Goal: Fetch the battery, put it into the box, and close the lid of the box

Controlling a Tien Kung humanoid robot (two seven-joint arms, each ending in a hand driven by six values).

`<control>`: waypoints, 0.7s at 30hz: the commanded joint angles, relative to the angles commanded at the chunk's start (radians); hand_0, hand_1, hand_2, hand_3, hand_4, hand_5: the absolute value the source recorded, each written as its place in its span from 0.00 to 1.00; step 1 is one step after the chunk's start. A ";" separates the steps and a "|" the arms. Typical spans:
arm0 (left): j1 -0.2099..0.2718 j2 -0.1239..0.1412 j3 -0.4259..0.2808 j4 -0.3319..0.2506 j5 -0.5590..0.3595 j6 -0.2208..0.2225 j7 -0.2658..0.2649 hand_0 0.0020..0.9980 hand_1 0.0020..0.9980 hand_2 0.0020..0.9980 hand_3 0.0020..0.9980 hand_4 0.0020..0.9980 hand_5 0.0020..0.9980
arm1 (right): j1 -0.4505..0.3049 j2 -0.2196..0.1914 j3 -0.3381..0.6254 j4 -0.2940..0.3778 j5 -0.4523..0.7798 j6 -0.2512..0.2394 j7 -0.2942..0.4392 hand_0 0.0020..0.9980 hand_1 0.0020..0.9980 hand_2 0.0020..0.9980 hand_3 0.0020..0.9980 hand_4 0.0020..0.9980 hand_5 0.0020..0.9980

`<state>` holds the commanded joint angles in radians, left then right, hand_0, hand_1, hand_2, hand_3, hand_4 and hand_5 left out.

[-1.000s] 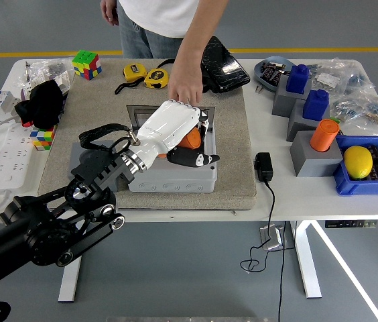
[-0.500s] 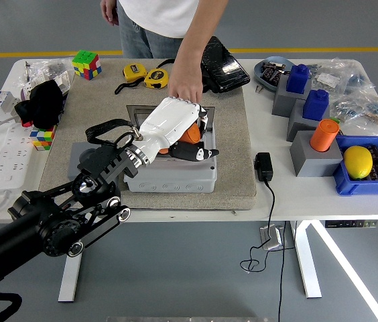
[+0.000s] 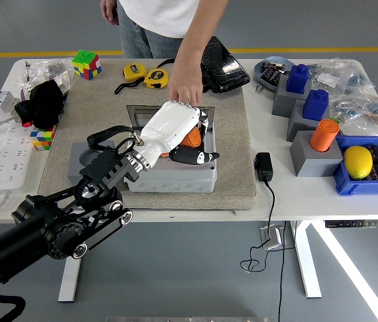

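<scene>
An open grey box [image 3: 173,178] stands on a tan mat [image 3: 232,154] in the middle of the table. My left hand [image 3: 200,138], white with black fingertips, hangs over the box's open top, shut on an orange battery [image 3: 190,139]. The battery is low in the opening, partly hidden by my palm. A grey lid [image 3: 135,111] lies open behind the box. A person at the far side rests one hand [image 3: 185,86] on the lid's far edge, just beyond my fingers.
Two yellow tape measures [image 3: 146,75] and a black pouch [image 3: 224,64] lie on the back part of the mat. A power strip [image 3: 11,158] and puzzle cubes [image 3: 86,64] sit at the left. At the right are a black adapter [image 3: 264,166], grey blocks [image 3: 315,153] and a blue bin [image 3: 370,180].
My left forearm and elbow have shifted slightly forward. The hand stays over the box with the battery in it. The person's hand has not moved.
</scene>
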<state>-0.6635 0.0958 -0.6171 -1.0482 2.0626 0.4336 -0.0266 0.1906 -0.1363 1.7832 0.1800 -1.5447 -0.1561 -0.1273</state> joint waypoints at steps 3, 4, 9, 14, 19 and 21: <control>0.007 -0.005 0.002 0.002 -0.001 0.003 -0.001 0.07 0.10 0.14 0.12 0.68 0.36 | 0.000 -0.001 -0.001 0.000 0.002 0.000 0.000 0.86 0.84 0.80 0.82 1.00 1.00; 0.007 -0.005 0.003 0.002 -0.001 0.003 -0.001 0.07 0.10 0.14 0.12 0.68 0.36 | 0.000 -0.001 -0.001 0.000 0.002 0.000 0.000 0.86 0.84 0.80 0.82 1.00 1.00; 0.013 -0.007 0.016 0.011 0.001 0.007 -0.006 0.07 0.10 0.14 0.12 0.68 0.36 | 0.000 -0.003 -0.002 0.000 0.003 0.001 -0.001 0.86 0.84 0.80 0.82 1.00 1.00; 0.016 -0.007 0.025 0.010 0.000 0.008 -0.009 0.07 0.10 0.14 0.12 0.68 0.36 | -0.002 -0.002 -0.005 0.000 0.006 0.001 0.000 0.86 0.84 0.80 0.82 1.00 1.00; 0.015 -0.008 0.023 0.013 0.004 0.008 -0.010 0.07 0.10 0.14 0.12 0.68 0.37 | -0.002 -0.002 -0.005 0.000 0.007 0.001 0.000 0.86 0.84 0.80 0.82 1.00 1.00; 0.014 -0.007 0.025 0.013 0.008 0.008 -0.010 0.07 0.10 0.14 0.12 0.68 0.37 | -0.001 -0.002 -0.004 0.000 0.006 0.001 -0.001 0.86 0.84 0.80 0.82 1.00 1.00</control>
<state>-0.6491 0.0884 -0.5925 -1.0354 2.0706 0.4415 -0.0371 0.1891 -0.1386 1.7793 0.1800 -1.5390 -0.1551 -0.1279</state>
